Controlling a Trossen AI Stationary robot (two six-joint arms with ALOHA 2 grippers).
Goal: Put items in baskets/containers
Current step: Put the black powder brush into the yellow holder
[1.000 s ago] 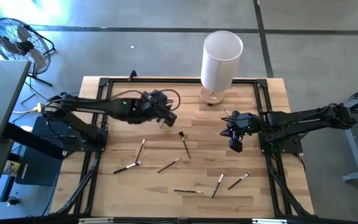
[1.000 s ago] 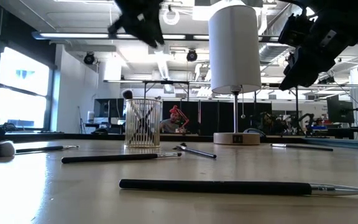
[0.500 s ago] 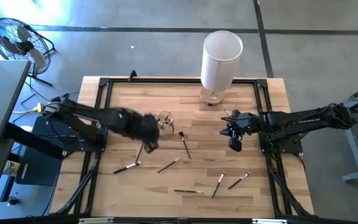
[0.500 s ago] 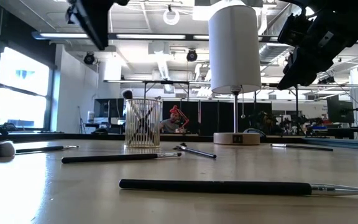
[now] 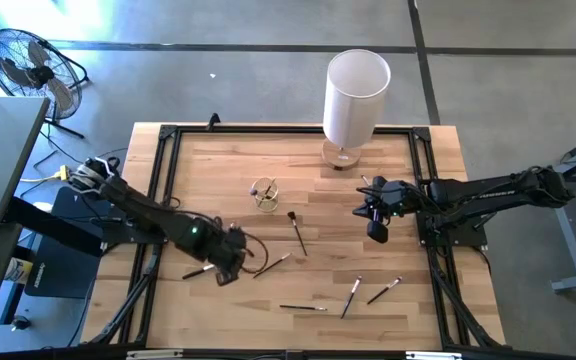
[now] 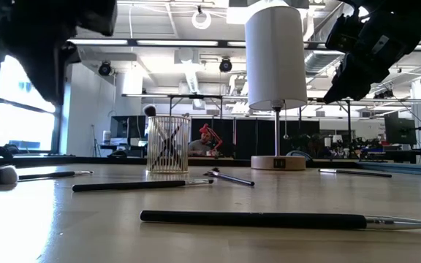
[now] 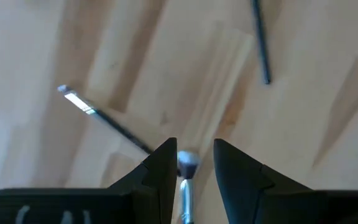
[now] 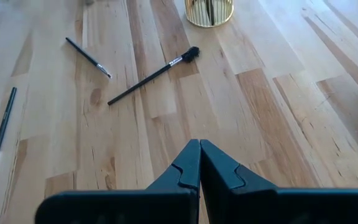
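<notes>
My left gripper (image 5: 230,266) is low over the table's near-left part, open. In the left wrist view its fingers (image 7: 194,146) stand on either side of a brush with a silvery ferrule (image 7: 186,180), bristle head forward. A second thin brush (image 7: 107,119) lies just beyond. The small gold wire cup (image 5: 264,192) stands mid-table with dark brushes inside (image 6: 168,144). Several more brushes lie flat, such as one (image 5: 297,232) beside the cup and one (image 5: 302,307) near the front. My right gripper (image 5: 378,232) hovers shut (image 8: 199,148) over the table's right part.
A tall white cylinder on a wooden base (image 5: 356,92) stands at the far edge, right of the cup. A black frame (image 5: 168,135) borders the table. Loose brushes (image 5: 351,296) (image 5: 384,290) lie on the near-right boards, and one (image 5: 368,183) lies by the right arm.
My left gripper has swung from above the cup toward the table's near-left, coming down over the brushes lying there. My right gripper has kept still. The cup and the loose brushes lie as before.
</notes>
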